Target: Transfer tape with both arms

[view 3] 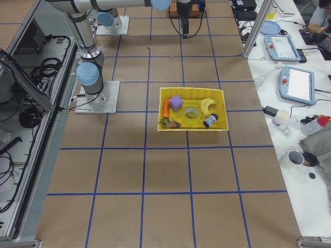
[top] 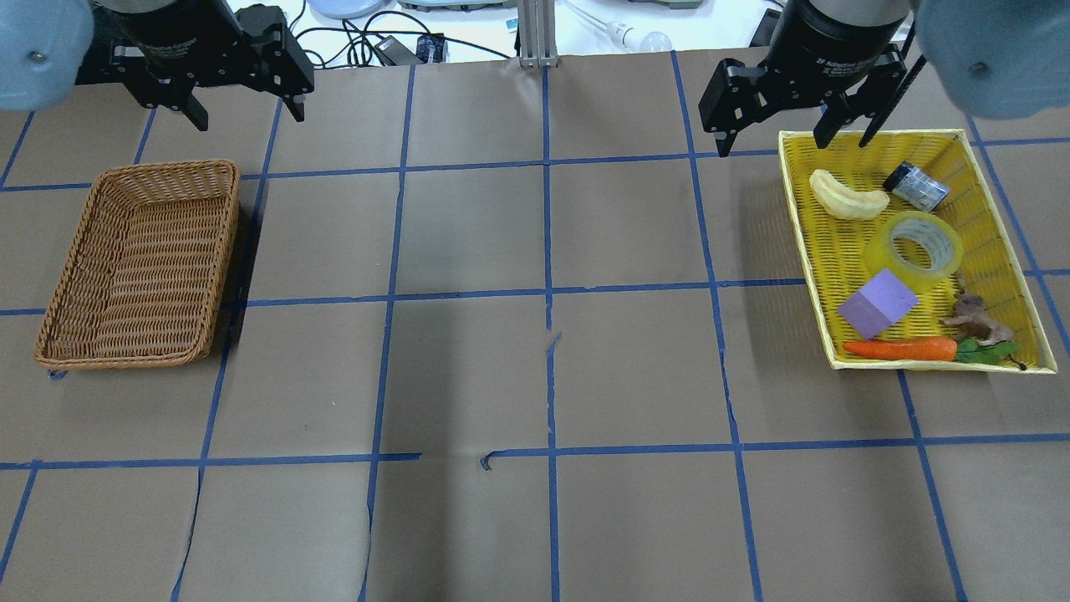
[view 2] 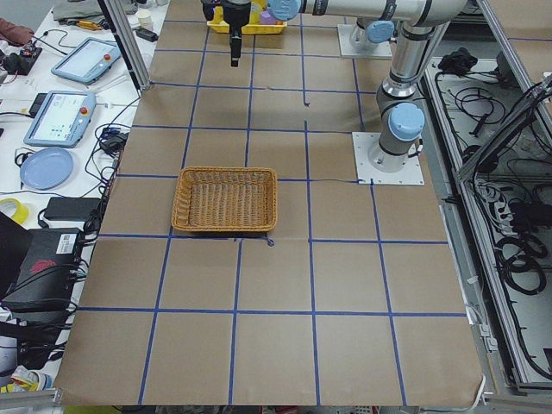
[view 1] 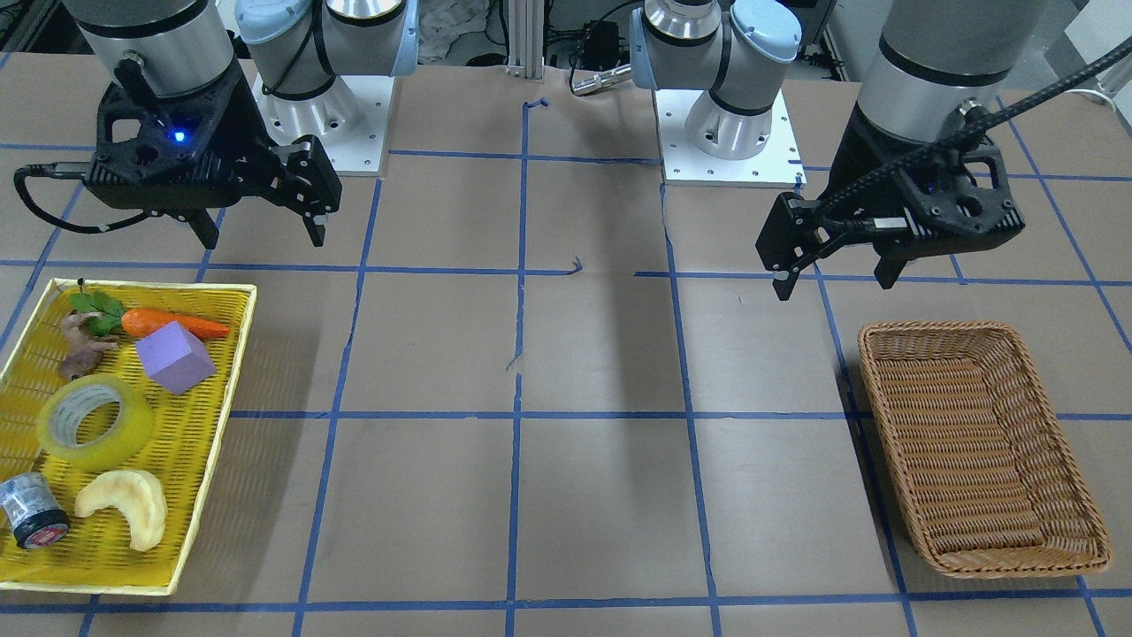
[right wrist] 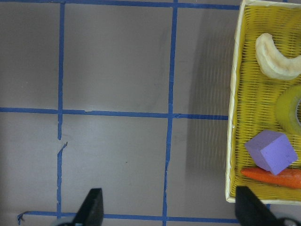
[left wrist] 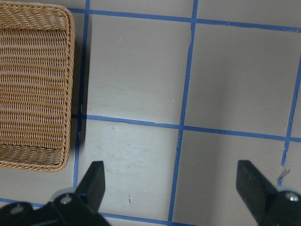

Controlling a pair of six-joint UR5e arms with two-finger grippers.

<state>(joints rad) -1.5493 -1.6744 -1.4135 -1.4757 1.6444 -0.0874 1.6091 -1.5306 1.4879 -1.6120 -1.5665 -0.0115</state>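
Here, the right gripper (view 1: 263, 239) and the left gripper (view 1: 835, 281) hang high over a brown paper-covered table (view 1: 584, 354) ruled into squares by blue lines. The right gripper has its 2 fingers spread wide with nothing between them. The right wrist view places it over the table surface, off the inner side of a yellow tray (view 1: 199, 460). The left gripper is likewise spread wide and holds nothing. Its wrist view places it over the table surface beside a wicker basket (view 1: 973, 442). Tray and basket sit well apart at opposite ends of the table, the tray on the robot's right and the basket on its left.

The tape (view 1: 95, 422), a translucent yellow roll with a grey-white core, lies flat in the tray with its hole upward, touched by neither gripper. It rests between a purple cube (view 1: 175, 356) and a pale peeled banana (view 1: 124, 506). A small grey cylinder with a red end (view 1: 31, 511) lies near it, toward the tray's end farthest from the robot. At the tray's robot-side end lie an orange carrot (view 1: 172, 325), a green leaf (view 1: 97, 310) and a small brown animal figure (view 1: 84, 349). Whether the tape touches the cube cannot be told.
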